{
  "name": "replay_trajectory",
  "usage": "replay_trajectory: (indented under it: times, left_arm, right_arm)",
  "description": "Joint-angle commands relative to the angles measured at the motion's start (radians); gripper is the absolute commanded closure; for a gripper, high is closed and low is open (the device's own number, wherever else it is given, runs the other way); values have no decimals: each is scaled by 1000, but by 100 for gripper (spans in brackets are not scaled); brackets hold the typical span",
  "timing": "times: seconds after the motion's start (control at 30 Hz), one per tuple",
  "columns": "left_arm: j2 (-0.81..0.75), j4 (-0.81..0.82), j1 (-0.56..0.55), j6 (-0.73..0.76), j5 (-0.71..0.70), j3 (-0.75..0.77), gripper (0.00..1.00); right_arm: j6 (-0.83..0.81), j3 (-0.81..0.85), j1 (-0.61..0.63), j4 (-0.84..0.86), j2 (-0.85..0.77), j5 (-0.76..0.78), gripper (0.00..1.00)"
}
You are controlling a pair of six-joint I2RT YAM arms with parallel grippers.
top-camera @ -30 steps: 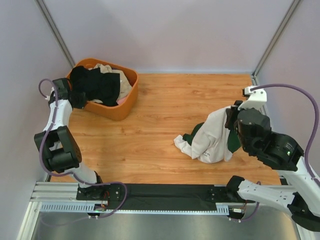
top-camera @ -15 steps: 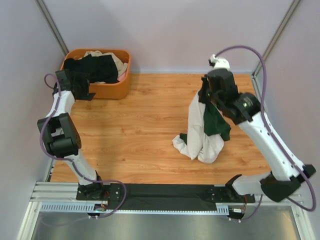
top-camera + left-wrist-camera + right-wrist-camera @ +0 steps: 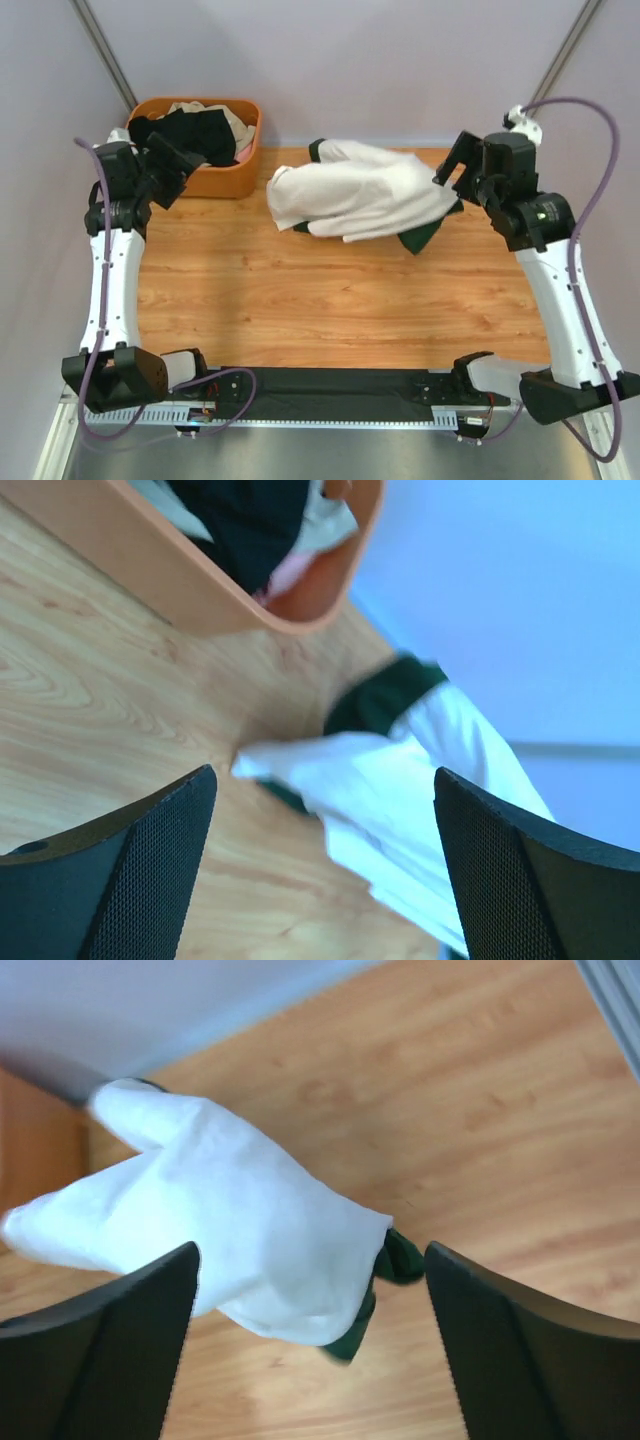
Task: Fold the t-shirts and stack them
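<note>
Right wrist: white t-shirt [image 3: 230,1220] lies just beyond spread right pincer [image 3: 309,1248].

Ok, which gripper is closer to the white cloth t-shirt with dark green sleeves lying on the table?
Right. The right gripper hangs open close beside the t-shirt, at its right end; the left gripper is farther off, past its left end, open by the orange plastic basket.

No readable text or markings anywhere.
</note>
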Motion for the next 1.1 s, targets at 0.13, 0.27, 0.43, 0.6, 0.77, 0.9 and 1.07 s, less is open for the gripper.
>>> replay_trajectory:
  times: [0.13,0.27,0.43,0.6,0.77,0.9,1.07]
  left_arm:
    - [84,-253,-414,337,-118,16,5]
    - [218,-170,-543,326,-83,-52,8]
    - [347,-144,-580,289,-189,-37,10]
    - [373,-110,-569,283,-244,-41,8]
    - [351,-26,-552,263,-250,-133,4]
    - [411,-9,-532,268,-212,-150,0]
    - [494,62,-531,252,-178,-146,0]
  right_arm:
    - [43,-464,-308,113,108,-257,0]
    - [49,-509,-306,169,92,-324,0]
    - [-20,-521,-303,284,111,-470,0]
    - [-126,-334,-192,323,332,-552,0]
    - [-135,160,-104,219,688,-460,0]
    - [-131,563,-64,56,1042,-363,0]
    - [-144,680,-55,48,1175,-196,0]
